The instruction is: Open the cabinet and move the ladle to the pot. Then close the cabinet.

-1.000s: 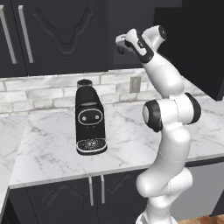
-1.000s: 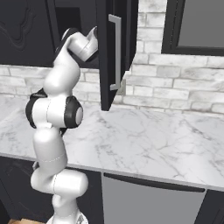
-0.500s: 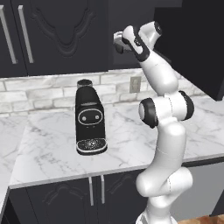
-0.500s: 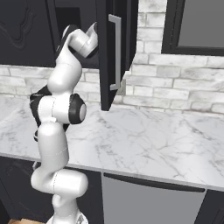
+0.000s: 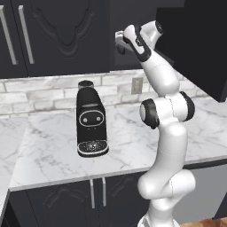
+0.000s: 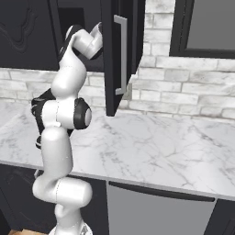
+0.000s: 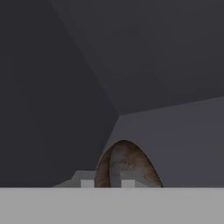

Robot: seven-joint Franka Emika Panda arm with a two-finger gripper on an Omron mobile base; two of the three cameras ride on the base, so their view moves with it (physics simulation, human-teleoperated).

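The two-finger gripper is open before the broad, rounded brown end of the ladle. It is reached inside the tall black wall cabinet, whose door stands open.

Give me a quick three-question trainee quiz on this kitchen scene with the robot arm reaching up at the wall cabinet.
1. True or false: the door of the tall black wall cabinet, the one with the long silver bar handle, stands open.
2. What stands on the white marble counter in the left base view? A) a black coffee machine B) a red toaster C) a glass jug
3. In the hand view, what colour is the curved thing just above the claw?

Key: 1 true; 2 A; 3 rusty brown.
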